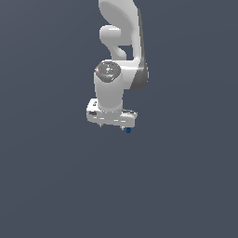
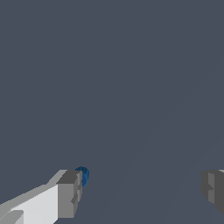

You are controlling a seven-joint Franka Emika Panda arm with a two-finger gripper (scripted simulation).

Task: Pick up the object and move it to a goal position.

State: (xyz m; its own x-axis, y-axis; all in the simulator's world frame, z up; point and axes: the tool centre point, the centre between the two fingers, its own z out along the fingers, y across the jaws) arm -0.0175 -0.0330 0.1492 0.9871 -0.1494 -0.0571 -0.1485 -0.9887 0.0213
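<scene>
- Flat, uniform slate-grey ground [image 1: 46, 186] behind and below everything in both views; no edge or seam to be made out on it.
- White arm [image 1: 122, 32] coming down from the top of the exterior view, bending through a rounded elbow into a thick vertical wrist section with a round grey cap [image 1: 108, 70] facing the camera.
- Wide white hand block [image 1: 110, 116] beneath that wrist section, set crosswise and slightly tilted, lower toward the exterior view's right.
- Fingers [image 2: 69, 194] spread wide in the wrist view: one grey pad on a white stem at one side, the other grey pad [image 2: 213, 187] far across at the opposite edge of the frame, a broad stretch of bare grey between them. Gripper [image 2: 140, 190] thus fully parted, clamping nothing.
- Object [image 2: 83, 175], a tiny dark blue chunk, right against the outer tip of the first finger, peeking past its corner rather than sitting in the gap; touching or merely behind, hard to tell.
- Same blue speck [image 1: 128, 130] in the exterior view, just under the hand block's end on the exterior view's right, far smaller than the arm.
</scene>
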